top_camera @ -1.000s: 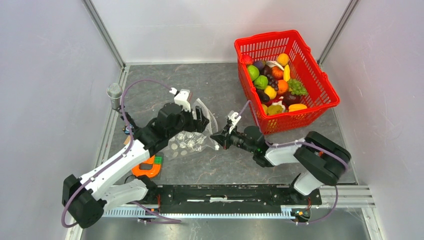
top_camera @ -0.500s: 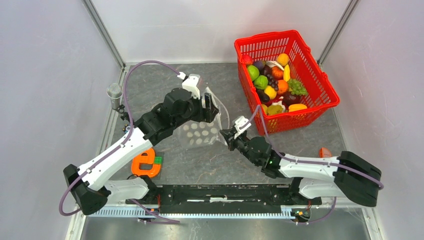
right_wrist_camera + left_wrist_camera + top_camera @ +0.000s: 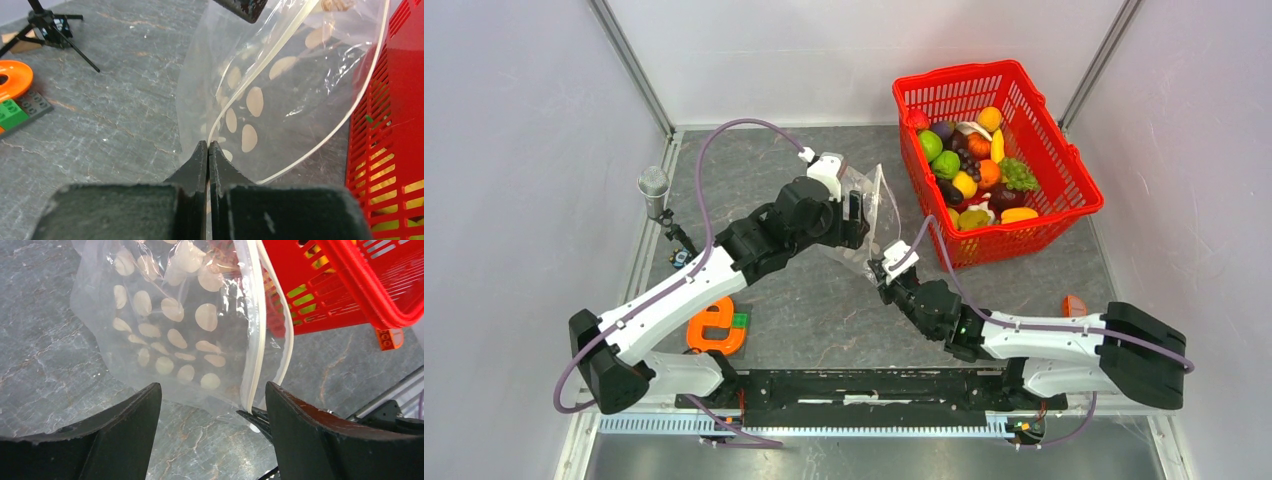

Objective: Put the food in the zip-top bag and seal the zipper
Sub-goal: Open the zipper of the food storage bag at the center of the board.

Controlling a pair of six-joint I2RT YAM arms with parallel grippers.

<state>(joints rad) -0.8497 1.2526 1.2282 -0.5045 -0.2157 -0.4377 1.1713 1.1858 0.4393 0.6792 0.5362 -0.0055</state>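
Bag-opening stage, seen from above and from both wrists. The right claw point(image 3: 208, 144) was pressed together on a low corner of the dotted clear bag point(image 3: 170, 315), the film pinched thinly between its tips. The left claw point(image 3: 212, 387) stood wide apart facing the bag, gripping nothing as far as the views showed. The bag was raised off the bench point(image 3: 754, 170) just beside the red basket point(image 3: 1079, 185), its whitish zipper strip point(image 3: 254, 340) parted into two curved lips, so the mouth was open. The toy fruits and vegetables point(image 3: 969, 160) lay in the basket; a tan-brown food item showed inside the bag. Judged risks: the pinch held only a small area of slick film, so a pull from either arm could draw the corner free and drop the bag flat; with no second grip on the lips, the floppy mouth could fold shut before it was sealed; the bag hung close to the basket wall, where a swing of the left arm might snag the film or nudge the basket
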